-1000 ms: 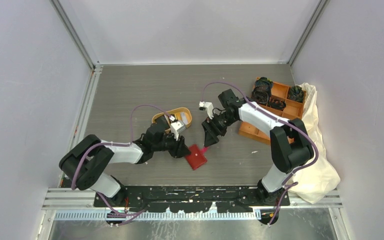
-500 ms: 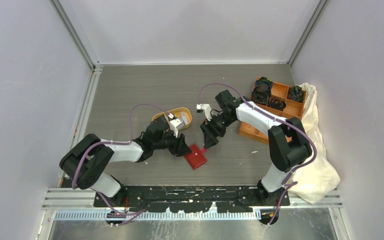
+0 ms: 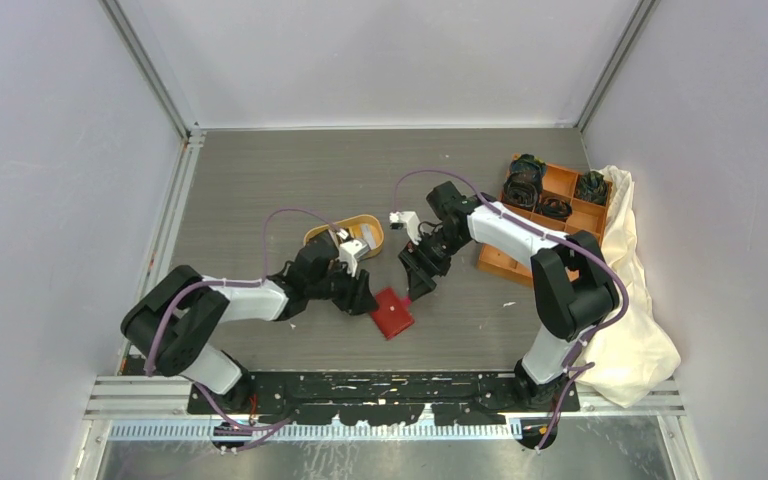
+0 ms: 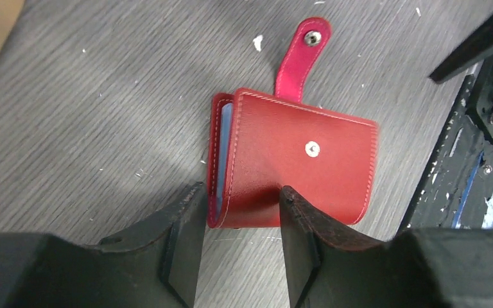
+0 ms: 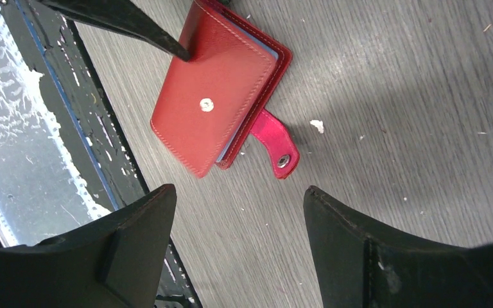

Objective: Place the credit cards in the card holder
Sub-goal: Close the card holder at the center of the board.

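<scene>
The card holder (image 3: 392, 313) is a red wallet lying flat and folded on the grey table, its clasp tab (image 4: 305, 54) unfastened and sticking out. A pale blue-grey edge shows inside its fold. My left gripper (image 4: 241, 190) is open and low at the wallet's corner, with one finger beside the folded edge and the other over the cover (image 4: 295, 160). My right gripper (image 5: 239, 190) is open and empty above bare table just past the clasp tab (image 5: 276, 144). A pale flat piece (image 3: 371, 237) in the orange oval tray may be one of the credit cards. The others are hidden.
The orange oval tray (image 3: 332, 232) lies behind my left wrist. At the right stand an orange compartment box (image 3: 508, 262) with black coiled bands and a crumpled white cloth (image 3: 630, 300). The black base rail (image 3: 380, 390) runs close to the wallet's near side.
My left jaws have spread a little around the wallet's corner. The right arm has drifted slightly left, toward the wallet. The wallet has stayed where it was.
</scene>
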Robot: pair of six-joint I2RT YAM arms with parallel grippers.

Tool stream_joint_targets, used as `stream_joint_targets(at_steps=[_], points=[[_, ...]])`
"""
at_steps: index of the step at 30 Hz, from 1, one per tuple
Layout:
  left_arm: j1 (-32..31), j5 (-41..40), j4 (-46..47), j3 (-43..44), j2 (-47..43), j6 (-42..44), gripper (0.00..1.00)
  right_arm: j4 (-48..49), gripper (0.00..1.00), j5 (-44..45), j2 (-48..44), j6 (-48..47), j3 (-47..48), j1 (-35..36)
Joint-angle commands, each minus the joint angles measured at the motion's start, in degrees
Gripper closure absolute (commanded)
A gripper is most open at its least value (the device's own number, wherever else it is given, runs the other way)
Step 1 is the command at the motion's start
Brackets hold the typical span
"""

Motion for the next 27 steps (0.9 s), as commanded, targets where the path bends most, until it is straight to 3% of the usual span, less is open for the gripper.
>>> stream_joint_targets(at_steps=[1,5,8,11,15,19,23,27], points=[[0.37,2.09,-0.68,3.38,2.69,0.68,0.55,-1.05,0.22,-0.47,-0.04,-1.13,2.34,0.27],[0.36,2.64,-0.99,4.10,4.28,-0.50,0.64,-1.36,0.22,-0.37,0.16,-1.34,2.51,0.33],[0.30,2.59,-0.53,4.19,5.31,-3.21,0.86,-1.55,0.22,-0.22,0.53,-1.39,2.67,0.30],[0.31,2.29,1.50,3.62,6.30,-6.87,0.99,-1.50,0.22,0.70,0.83,-1.34,2.90,0.26],[-0.11,-2.22,4.60,1.13,6.20,-13.86,1.00,0.19,0.23,6.19,0.95,1.83,3.49,0.12],[-1.24,-11.44,4.55,-2.50,3.44,-24.77,1.00,2.06,0.24,7.80,0.34,3.68,2.96,-0.19],[-4.78,-22.57,4.70,-6.23,0.43,-37.78,1.00,2.55,0.31,8.17,1.60,5.02,3.44,-0.19],[-9.61,-31.20,6.49,-8.56,-2.25,-41.60,1.00,3.90,0.34,8.23,2.01,6.10,3.27,-0.19]])
